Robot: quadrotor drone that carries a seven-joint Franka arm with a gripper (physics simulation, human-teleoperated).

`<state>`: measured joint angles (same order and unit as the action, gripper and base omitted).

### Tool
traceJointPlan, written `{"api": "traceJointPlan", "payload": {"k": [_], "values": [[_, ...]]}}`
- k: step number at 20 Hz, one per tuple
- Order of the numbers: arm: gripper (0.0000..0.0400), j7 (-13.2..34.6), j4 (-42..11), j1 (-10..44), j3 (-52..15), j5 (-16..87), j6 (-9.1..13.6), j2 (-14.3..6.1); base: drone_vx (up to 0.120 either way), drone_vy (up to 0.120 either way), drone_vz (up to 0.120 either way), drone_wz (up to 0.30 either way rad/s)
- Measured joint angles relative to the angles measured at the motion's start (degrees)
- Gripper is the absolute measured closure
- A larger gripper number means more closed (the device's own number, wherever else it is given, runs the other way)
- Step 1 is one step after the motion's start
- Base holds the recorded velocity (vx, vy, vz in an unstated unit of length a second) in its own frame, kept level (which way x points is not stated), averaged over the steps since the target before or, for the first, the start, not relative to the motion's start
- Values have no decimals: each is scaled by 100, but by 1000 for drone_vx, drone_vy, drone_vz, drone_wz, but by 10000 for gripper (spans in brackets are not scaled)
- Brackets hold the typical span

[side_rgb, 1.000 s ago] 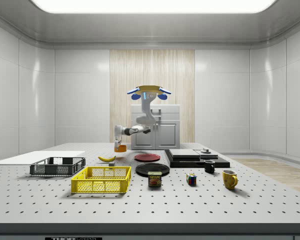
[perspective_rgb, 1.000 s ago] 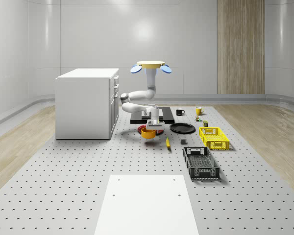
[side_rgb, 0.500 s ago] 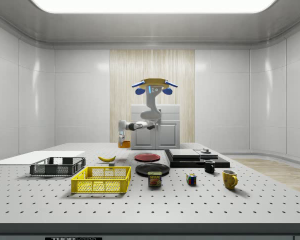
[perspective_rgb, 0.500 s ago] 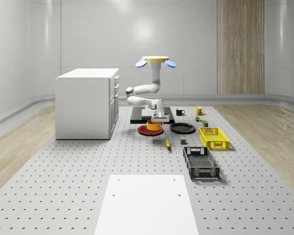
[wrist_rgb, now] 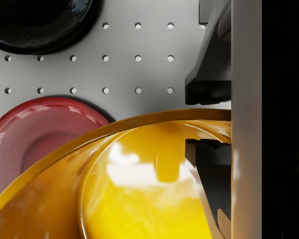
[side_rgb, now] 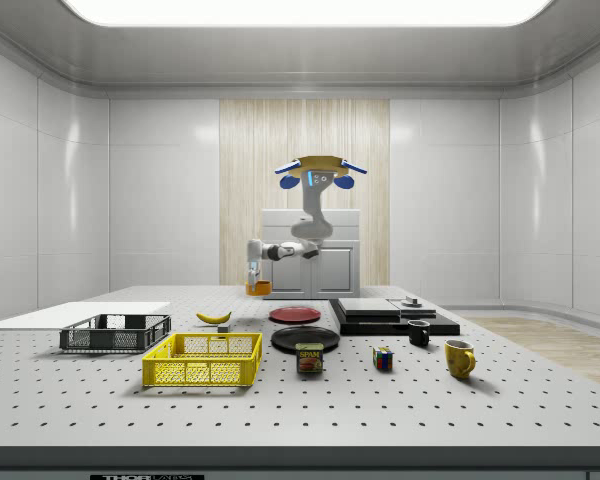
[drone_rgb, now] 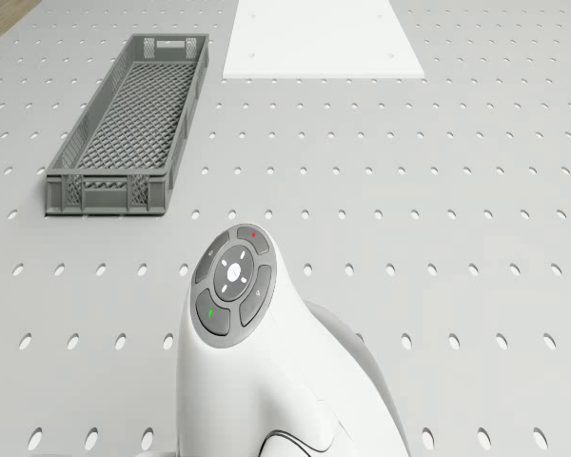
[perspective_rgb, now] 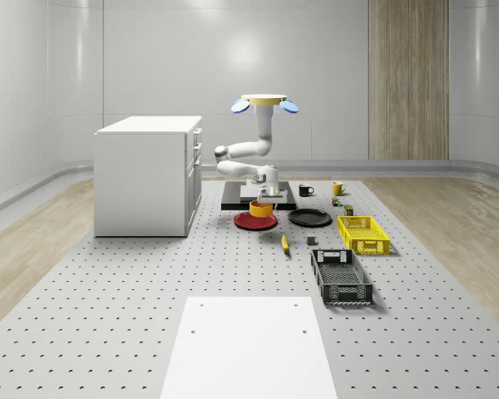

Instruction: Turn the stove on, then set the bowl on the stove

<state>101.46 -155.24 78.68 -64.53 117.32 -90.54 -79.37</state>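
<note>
In the whole-scene view, a white cabinet (perspective_rgb: 148, 174) stands at the left of the perforated bench (perspective_rgb: 108, 316). Right of it the drone (perspective_rgb: 264, 102) hovers above the near edge of the black stove (perspective_rgb: 283, 196), its arm folded down toward the cabinet side and forward. The jaws (perspective_rgb: 264, 194) are clenched on the rim of the orange bowl (perspective_rgb: 260, 208), which hangs in the air on the near side of the red plate (perspective_rgb: 255, 221), off the stove; the wrist view shows one finger (wrist_rgb: 209, 59) outside the bowl's wall, another inside it. Next comes a black plate (perspective_rgb: 309, 218), with a banana (perspective_rgb: 284, 242) nearer the camera. Farther right sit a yellow basket (perspective_rgb: 363, 233) and a grey crate (perspective_rgb: 340, 277); a dark mug (perspective_rgb: 304, 189) and a yellow mug (perspective_rgb: 337, 188) stand behind them.
</note>
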Motion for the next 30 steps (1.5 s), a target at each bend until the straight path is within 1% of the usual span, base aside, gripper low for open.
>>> {"api": "traceJointPlan", "payload": {"k": [3,30], "values": [[300,1,0,1,-1,-1,-2,-2,-120,0,120,0],[300,8,2,10,-3,-11,-18,-20,-120,0,0,0]]}}
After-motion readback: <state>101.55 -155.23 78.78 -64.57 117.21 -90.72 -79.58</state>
